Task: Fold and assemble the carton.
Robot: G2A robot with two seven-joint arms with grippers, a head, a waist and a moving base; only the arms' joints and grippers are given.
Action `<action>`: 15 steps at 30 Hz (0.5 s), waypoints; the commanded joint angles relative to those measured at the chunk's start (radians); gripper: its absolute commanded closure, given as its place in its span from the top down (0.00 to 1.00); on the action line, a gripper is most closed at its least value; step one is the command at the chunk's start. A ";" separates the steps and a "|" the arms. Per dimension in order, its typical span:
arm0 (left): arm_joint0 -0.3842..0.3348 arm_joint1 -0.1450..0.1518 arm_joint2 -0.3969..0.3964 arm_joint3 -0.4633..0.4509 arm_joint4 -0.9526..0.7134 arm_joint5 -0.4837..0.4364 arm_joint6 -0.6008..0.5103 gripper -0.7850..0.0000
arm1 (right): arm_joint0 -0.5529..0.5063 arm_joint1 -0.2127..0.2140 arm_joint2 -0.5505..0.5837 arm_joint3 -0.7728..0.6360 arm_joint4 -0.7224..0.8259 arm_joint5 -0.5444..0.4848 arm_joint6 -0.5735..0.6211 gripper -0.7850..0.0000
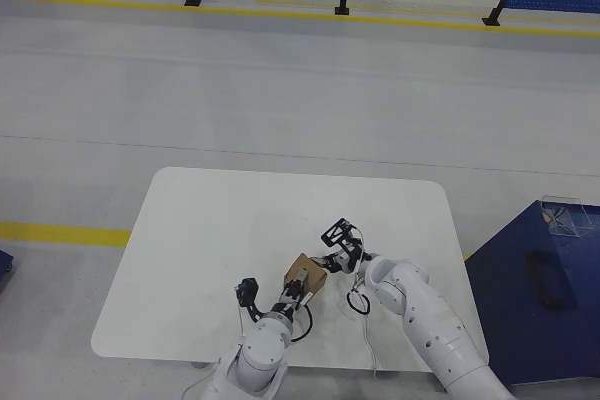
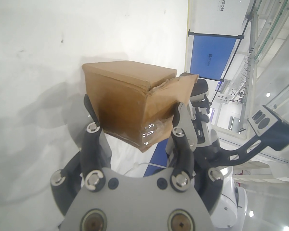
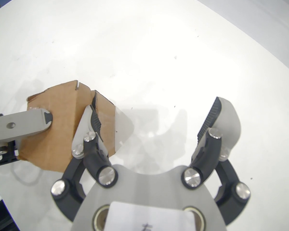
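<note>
We're watching the carton [image 2: 125, 97] near the front middle of the bench [image 1: 230, 220]. The L fingers [image 2: 90, 109] are pinching it across two opposite walls, one pad per side. We can't tell if its underside is touching the bench or hanging just off it.

The R fingers [image 3: 225, 118] are spread wide, gripping nothing. Here's the relation we're tracking: the near R finger is sitting right at a seam in the cardboard. The bulk of the carton is lying outside the gap, over toward the L fingers. Only a narrow panel [image 3: 106, 123] is lying inside the gap, just beside that pad. We can't tell whether the tip is in the seam or only over it. The far R finger is hanging over bare bench, well apart from the cardboard.

So L is doing the holding, and R is free and right beside the work. A ragged flap [image 2: 180, 85] is sticking out on R's side. We're guessing a flap fold is coming from R. A plain close would be catching that narrow panel at most, so R probably needs a sideways push.
</note>
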 commanded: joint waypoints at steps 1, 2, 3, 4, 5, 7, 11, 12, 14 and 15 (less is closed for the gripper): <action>-0.004 -0.001 0.003 0.005 0.002 0.005 0.004 0.67 | 0.002 -0.001 -0.001 0.004 0.002 0.000 -0.001 1.00; -0.006 -0.001 0.004 0.006 0.000 0.003 0.004 0.64 | 0.003 -0.001 -0.001 0.006 0.004 0.000 -0.001 1.00; -0.006 -0.001 0.004 0.008 -0.001 0.001 0.005 0.63 | 0.004 -0.002 -0.002 0.007 0.005 0.000 -0.001 1.00; -0.007 -0.001 0.004 0.009 0.002 0.000 0.009 0.64 | 0.004 -0.002 -0.002 0.009 0.006 0.000 -0.001 1.00; -0.007 -0.002 0.004 0.009 0.000 0.001 0.010 0.64 | 0.005 -0.002 -0.003 0.010 0.006 -0.003 -0.001 1.00; -0.010 -0.002 0.002 0.011 -0.004 0.011 0.008 0.60 | 0.005 -0.003 -0.004 0.013 0.006 -0.002 -0.001 1.00; -0.025 -0.004 0.008 0.027 0.002 0.051 0.012 0.58 | 0.004 -0.003 0.006 0.010 0.018 0.007 -0.027 1.00; -0.028 -0.005 0.009 0.031 0.001 0.054 0.014 0.58 | -0.002 -0.002 0.012 0.002 0.023 0.004 -0.043 1.00; -0.032 -0.006 0.010 0.035 -0.002 0.054 0.018 0.58 | -0.019 0.002 0.022 -0.023 0.021 -0.006 -0.073 1.00; -0.032 -0.006 0.011 0.035 -0.003 0.052 0.020 0.58 | -0.030 0.005 0.025 -0.036 0.013 -0.015 -0.082 1.00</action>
